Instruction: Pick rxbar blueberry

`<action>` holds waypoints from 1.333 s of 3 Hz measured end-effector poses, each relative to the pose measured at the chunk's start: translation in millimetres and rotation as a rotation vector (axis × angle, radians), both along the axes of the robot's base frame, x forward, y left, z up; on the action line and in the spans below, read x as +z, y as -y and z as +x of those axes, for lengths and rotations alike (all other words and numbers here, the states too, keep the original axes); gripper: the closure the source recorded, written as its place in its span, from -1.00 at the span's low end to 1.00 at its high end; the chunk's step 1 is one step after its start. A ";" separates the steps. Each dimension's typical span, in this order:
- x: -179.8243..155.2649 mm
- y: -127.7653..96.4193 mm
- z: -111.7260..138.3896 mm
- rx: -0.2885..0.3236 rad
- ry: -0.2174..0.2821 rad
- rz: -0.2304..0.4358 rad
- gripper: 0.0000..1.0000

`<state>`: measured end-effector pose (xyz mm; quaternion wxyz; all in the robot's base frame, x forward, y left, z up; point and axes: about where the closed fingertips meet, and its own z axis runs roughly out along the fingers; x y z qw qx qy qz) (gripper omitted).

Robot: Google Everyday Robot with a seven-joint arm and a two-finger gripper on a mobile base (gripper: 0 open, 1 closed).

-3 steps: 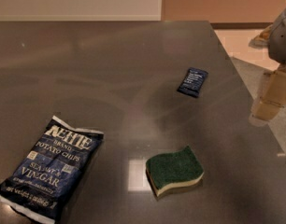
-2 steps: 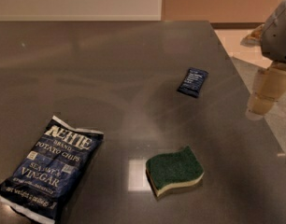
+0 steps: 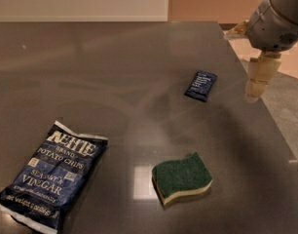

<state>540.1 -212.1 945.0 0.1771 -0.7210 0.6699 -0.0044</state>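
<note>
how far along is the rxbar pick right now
Nothing looks done yet: the rxbar blueberry lies flat on the table with nothing touching it. In hand: the gripper hangs near the table's right edge, to the right of the bar and clear of it. Left: bring the gripper over the bar, lower it, grasp the bar and lift.

The one camera sits high above the near side of the counter (image 3: 139,57) and looks down at a slant across it toward the far wall; the sponge (image 3: 182,178) lies low and close in its field, just right of the middle. The pincer (image 3: 253,92) hangs in the upper right, beyond and right of the sponge, near the counter's right edge; the frame cuts its arm.
</note>
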 end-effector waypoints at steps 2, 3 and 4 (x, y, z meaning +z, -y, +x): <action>-40.3 -19.3 78.0 0.299 -0.035 -0.039 -1.00; -63.2 -31.4 108.2 0.423 -0.033 -0.069 -1.00; -80.5 -36.9 122.6 0.514 -0.038 -0.116 -1.00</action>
